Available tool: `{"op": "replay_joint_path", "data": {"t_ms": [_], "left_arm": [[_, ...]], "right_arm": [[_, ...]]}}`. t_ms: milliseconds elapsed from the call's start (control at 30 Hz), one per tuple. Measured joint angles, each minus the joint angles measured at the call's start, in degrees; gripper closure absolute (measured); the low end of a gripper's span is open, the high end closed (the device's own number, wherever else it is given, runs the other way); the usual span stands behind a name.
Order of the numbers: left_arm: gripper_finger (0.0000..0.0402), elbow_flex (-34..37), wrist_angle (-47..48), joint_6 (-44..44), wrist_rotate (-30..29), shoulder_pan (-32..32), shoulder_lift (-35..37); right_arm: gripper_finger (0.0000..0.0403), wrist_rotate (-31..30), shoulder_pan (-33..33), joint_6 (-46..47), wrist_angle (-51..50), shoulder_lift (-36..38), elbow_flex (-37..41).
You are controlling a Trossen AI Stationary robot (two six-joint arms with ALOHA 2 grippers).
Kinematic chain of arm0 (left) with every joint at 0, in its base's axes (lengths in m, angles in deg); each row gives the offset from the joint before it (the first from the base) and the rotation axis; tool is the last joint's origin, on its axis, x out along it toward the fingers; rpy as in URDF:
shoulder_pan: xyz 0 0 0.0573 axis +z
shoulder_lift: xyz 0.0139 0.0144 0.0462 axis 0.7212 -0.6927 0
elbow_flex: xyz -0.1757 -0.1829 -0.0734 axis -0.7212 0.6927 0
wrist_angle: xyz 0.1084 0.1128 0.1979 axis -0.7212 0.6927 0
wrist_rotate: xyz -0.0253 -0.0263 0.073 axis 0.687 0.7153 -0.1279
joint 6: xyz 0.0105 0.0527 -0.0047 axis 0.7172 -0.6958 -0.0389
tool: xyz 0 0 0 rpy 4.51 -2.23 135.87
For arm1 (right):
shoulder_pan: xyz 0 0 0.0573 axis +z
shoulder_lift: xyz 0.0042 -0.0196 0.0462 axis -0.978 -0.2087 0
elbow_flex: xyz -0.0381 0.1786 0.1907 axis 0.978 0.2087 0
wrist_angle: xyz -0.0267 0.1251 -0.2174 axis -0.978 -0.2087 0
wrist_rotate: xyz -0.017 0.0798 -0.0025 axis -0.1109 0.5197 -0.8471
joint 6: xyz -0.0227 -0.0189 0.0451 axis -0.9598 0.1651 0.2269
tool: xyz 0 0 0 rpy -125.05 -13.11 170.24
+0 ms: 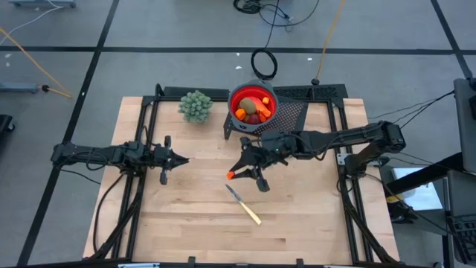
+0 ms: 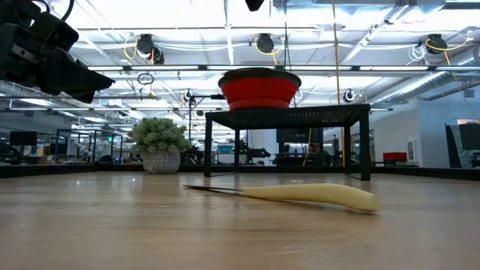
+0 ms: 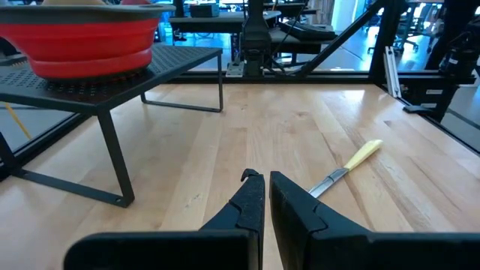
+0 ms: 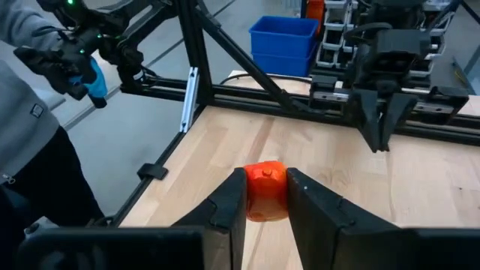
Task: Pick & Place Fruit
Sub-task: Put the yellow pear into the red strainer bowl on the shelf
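Right pincer (image 4: 264,201): over the middle of the desk (image 1: 297,223), clamped on a small orange-red fruit piece (image 4: 265,190), which sits between its two fingers above the wood; left pincer (image 3: 265,196): fingers together, holding nothing, parked over the left half of the desk. Remaining fruit (image 1: 251,109): brown, dark red and orange pieces inside the red bowl (image 1: 235,97) on the black mesh stand (image 3: 161,67) at the desk's far edge. Also present: knife (image 1: 243,203) with pale handle lying flat just beside the right pincer, potted plant (image 1: 195,106) left of the bowl.
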Motion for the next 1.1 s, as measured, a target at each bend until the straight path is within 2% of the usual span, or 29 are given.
{"op": "replay_joint_path", "data": {"t_ms": [233, 567, 733, 967, 1100], "left_arm": [[0.0376, 0.0, 0.0, 0.0, 0.0, 0.0, 0.0], [0.0376, 0.0, 0.0, 0.0, 0.0, 0.0, 0.0], [0.0376, 0.0, -0.1, 0.0, 0.0, 0.0, 0.0], [0.0376, 0.0, -0.1, 0.0, 0.0, 0.0, 0.0], [0.0376, 0.0, -0.1, 0.0, 0.0, 0.0, 0.0]], "right_arm": [[0.0326, 0.0, -0.2, -0.9, 0.0, 0.0, 0.0], [0.0325, -0.7, -0.2, -11.3, 5.3, 0.0, 0.0], [0.0328, -10.3, -0.2, -17.3, 9.9, 0.0, 0.0], [0.0325, -30.5, -0.3, -28.7, 14.3, 0.0, 0.0], [0.0328, -42.4, -0.7, -32.0, 14.3, 0.0, 0.0]]}}
